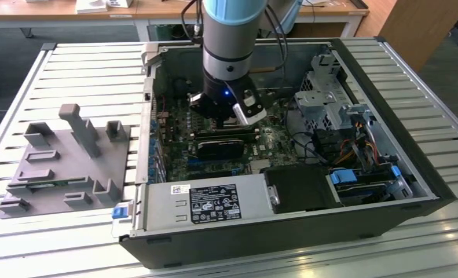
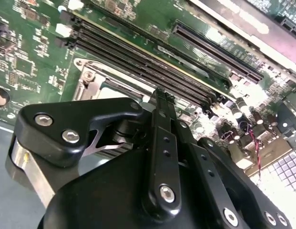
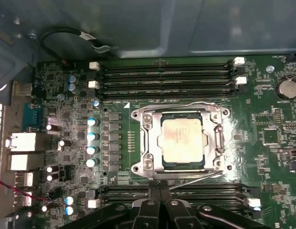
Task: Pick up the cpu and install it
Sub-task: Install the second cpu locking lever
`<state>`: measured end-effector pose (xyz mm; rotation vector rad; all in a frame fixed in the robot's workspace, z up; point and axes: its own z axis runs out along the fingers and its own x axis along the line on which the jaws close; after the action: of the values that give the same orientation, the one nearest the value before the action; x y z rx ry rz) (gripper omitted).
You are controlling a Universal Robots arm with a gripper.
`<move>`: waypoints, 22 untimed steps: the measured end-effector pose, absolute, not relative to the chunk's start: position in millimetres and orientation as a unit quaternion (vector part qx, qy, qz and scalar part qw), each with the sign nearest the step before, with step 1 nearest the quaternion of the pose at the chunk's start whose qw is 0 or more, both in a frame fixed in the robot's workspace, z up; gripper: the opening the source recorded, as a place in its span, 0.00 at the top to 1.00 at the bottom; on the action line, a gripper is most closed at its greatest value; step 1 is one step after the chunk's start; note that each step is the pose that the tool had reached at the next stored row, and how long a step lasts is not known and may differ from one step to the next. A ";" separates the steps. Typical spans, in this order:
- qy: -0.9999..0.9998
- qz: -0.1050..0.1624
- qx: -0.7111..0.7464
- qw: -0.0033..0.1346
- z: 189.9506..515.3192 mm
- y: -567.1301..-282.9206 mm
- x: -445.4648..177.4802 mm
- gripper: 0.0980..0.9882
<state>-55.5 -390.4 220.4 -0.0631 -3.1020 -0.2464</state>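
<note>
The cpu (image 3: 182, 140) is a flat silver-grey square lying in the socket on the green motherboard (image 3: 262, 119), with the metal socket frame (image 3: 147, 143) closed around its edges. My gripper (image 3: 159, 189) hovers over the memory slots beside the socket, apart from the cpu. Its two black fingers are pressed together with nothing between them, as both wrist views show, and the fingertips (image 2: 159, 98) point down at the board. In the exterior view the gripper (image 1: 233, 120) hangs inside the open computer case above the board.
The grey plastic holder block (image 1: 66, 162) with upright posts stands on the slatted table at the exterior view's left. Case walls (image 1: 402, 110), a drive cage (image 1: 329, 92), cables (image 1: 352, 139) and the power supply (image 1: 205, 202) surround the board.
</note>
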 end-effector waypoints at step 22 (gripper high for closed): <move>-0.993 -0.111 -0.020 0.015 203.5 -400.7 -63.8 0.99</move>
<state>-63.8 -400.7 203.5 -0.0617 -3.0913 -0.3457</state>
